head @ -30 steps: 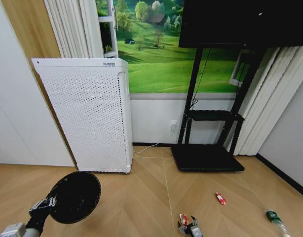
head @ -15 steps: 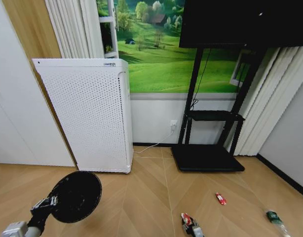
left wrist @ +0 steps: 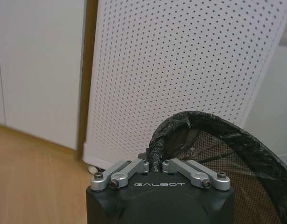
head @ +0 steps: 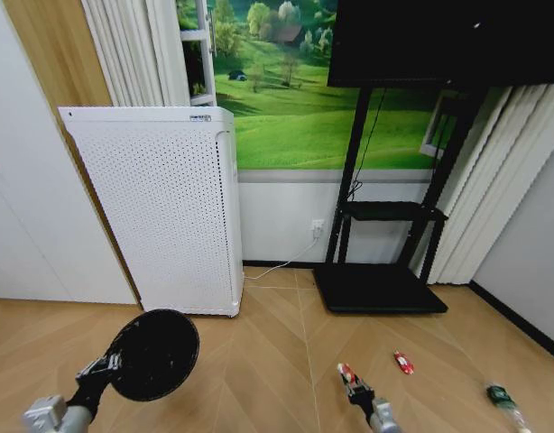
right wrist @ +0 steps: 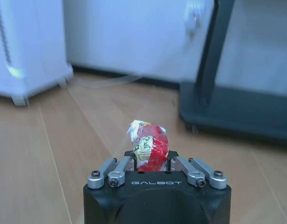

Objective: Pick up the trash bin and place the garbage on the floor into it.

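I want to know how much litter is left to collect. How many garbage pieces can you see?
3: a red wrapper held in the right gripper, a red piece on the floor, and a green-labelled bottle at far right.

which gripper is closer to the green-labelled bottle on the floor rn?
Right. The right gripper, shut on a red wrapper, is nearer the bottle. The left gripper holds the trash bin at the far side.

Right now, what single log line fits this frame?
left gripper: holds trash bin rim | right gripper: holds red wrapper | floor: red wrapper, bottle
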